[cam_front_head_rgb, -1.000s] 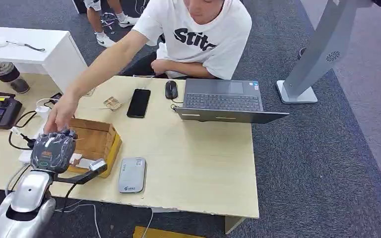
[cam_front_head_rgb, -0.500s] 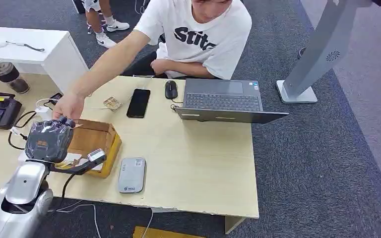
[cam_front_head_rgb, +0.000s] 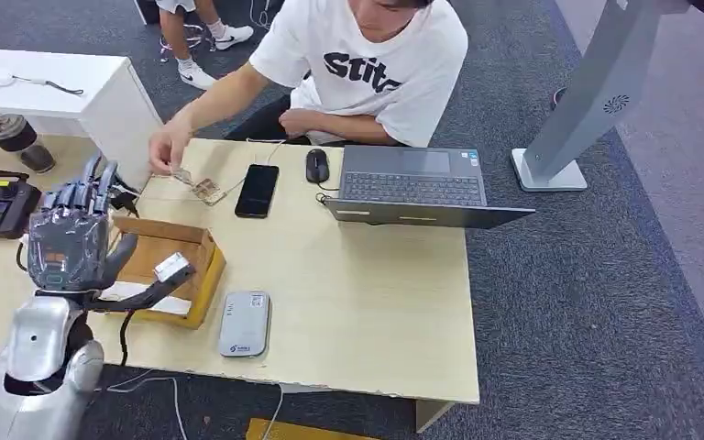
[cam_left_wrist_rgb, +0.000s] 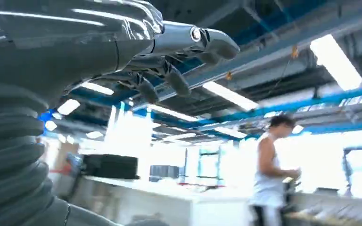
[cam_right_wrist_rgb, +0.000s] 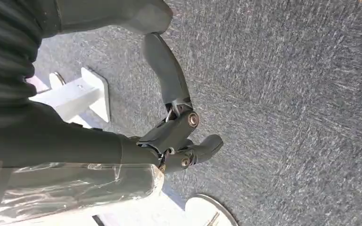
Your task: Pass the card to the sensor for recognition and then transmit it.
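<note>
Robot's left hand [cam_front_head_rgb: 69, 240] is hovering w/ fingers spread and nothing in it at frame's left, the card [cam_front_head_rgb: 192, 180] pinched by a person's hand [cam_front_head_rgb: 167, 149] upper left, so any handover is risking a fumble.

Head view: high on the robot, facing forward and down over the pale wooden worktop [cam_front_head_rgb: 367, 302].
Left wrist view: close behind the raised left hand [cam_left_wrist_rgb: 169, 56], tilted up toward ceiling lights.
Right wrist view: close behind the right hand [cam_right_wrist_rgb: 179, 132], facing down at grey carpet floor [cam_right_wrist_rgb: 287, 94].
Shared: the left hand [cam_front_head_rgb: 69, 243], the carpet [cam_front_head_rgb: 587, 302].
</note>
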